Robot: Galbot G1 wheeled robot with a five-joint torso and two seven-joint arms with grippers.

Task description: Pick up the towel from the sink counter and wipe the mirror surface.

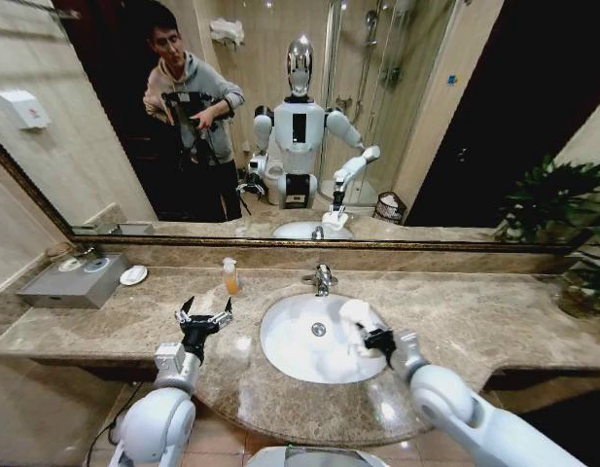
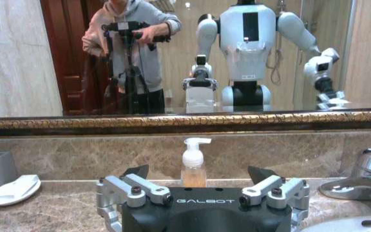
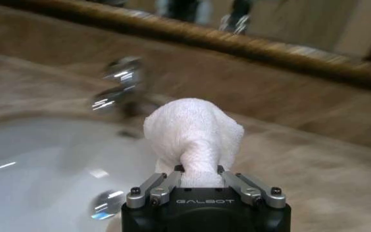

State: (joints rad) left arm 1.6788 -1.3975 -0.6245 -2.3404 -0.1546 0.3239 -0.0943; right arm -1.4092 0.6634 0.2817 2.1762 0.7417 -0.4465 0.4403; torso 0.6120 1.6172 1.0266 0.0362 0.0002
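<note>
White terry towel [image 3: 195, 137] is pinched in the closed jaws of the right gripper [image 1: 377, 338] above the oval basin [image 1: 290, 341] — just right of the faucet [image 1: 322, 279]. Left of the basin, over the marble surface [image 1: 494, 321], the left gripper [image 1: 203, 316] is held with jaws spread wide.

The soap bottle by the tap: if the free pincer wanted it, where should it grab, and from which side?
Probably the straight body of the soap bottle, below the pump head, approached level from the counter's front. It stands upright straight ahead of the open left pincer. The pump's narrow neck and overhanging spout make a poorer grip.
</note>
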